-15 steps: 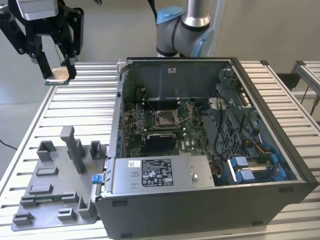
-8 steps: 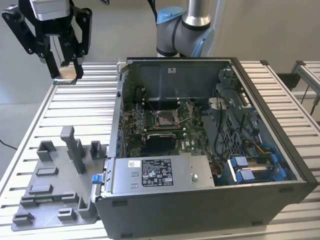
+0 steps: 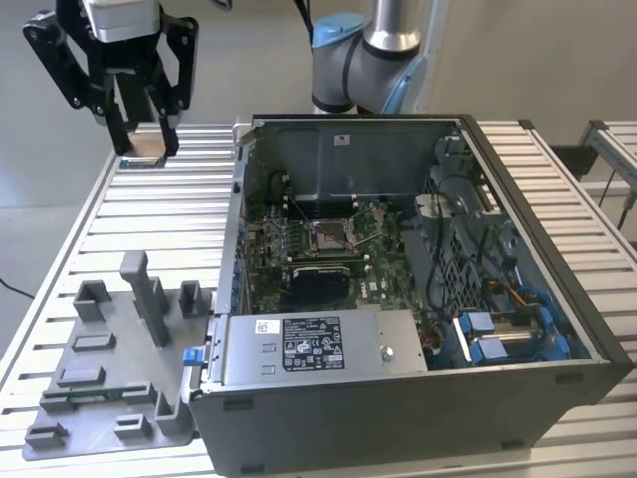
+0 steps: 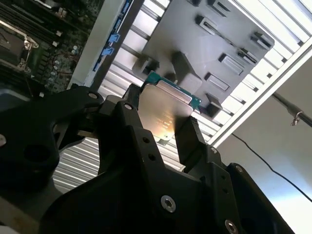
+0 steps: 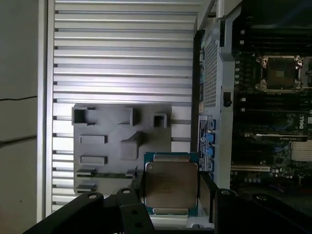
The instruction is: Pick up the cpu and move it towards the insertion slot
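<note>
in the exterior view the black pincer (image 3: 147, 149) hangs up at about ten o'clock of the picture, above the far corner of the slatted metal table (image 3: 149, 229) and well clear of its surface. its two fingers are closed in on the cpu (image 3: 146, 142), which shows as a small tan square between the tips. the open computer case (image 3: 398, 428) lies on the table at the centre of the picture. inside it the insertion slot (image 3: 330, 236) sits on the green board, with a black patch (image 3: 318, 284) just beside it at six o'clock. the cpu is well apart from the slot, off at ten o'clock from it and outside the case wall. a grey holder plate (image 3: 100, 398) with upright blocks lies on the table at eight o'clock from the case. the arm's (image 3: 368, 50) grey and blue joint stands behind the case at twelve o'clock.

in the second wrist view the fingers (image 4: 190, 141) press on two opposite edges of the cpu (image 4: 165, 112), its silvery face catching the light, a green rim along one side. beyond it lie the holder plate (image 4: 209, 44) and the table slats (image 4: 141, 24). the slot (image 4: 9, 39) shows far off on the board.

in the first wrist view the cpu (image 5: 170, 187) sits square between the fingers (image 5: 207, 190), level, over the edge of the holder plate (image 5: 112, 146) and near the case wall (image 5: 210, 73). the slot (image 5: 282, 73) lies beyond that wall, well apart from the cpu.
</note>
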`<state>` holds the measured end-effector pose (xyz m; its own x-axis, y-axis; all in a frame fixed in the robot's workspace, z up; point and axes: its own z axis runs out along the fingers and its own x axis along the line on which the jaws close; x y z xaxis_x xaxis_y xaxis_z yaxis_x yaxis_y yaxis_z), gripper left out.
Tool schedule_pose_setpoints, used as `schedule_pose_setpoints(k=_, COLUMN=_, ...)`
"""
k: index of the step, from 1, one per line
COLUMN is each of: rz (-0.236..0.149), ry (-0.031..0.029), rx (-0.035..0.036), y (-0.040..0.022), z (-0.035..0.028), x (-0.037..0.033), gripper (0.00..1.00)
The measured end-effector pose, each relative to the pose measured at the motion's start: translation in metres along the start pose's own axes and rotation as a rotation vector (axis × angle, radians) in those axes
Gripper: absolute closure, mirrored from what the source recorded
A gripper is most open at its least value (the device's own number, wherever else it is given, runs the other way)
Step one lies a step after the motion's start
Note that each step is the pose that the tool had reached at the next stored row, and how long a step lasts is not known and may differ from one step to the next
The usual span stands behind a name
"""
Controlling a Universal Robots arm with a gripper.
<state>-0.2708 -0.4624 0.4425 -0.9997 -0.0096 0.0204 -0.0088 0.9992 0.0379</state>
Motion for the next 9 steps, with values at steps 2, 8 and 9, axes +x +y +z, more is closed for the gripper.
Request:
schedule_pose_setpoints(k=2, rz=0.0, ry=0.0, rx=0.0, y=0.0001, z=0.0002, x=-0.0042, gripper=1.0)
schedule_pose_setpoints(k=8, rz=0.0, ry=0.0, rx=0.0, y=0.0002, z=0.0008, x=-0.018, gripper=1.0)
schedule_pose_setpoints(k=9, rz=0.0, ry=0.0, rx=0.0, y=0.0002, z=0.0008, x=-0.0202, gripper=1.0)
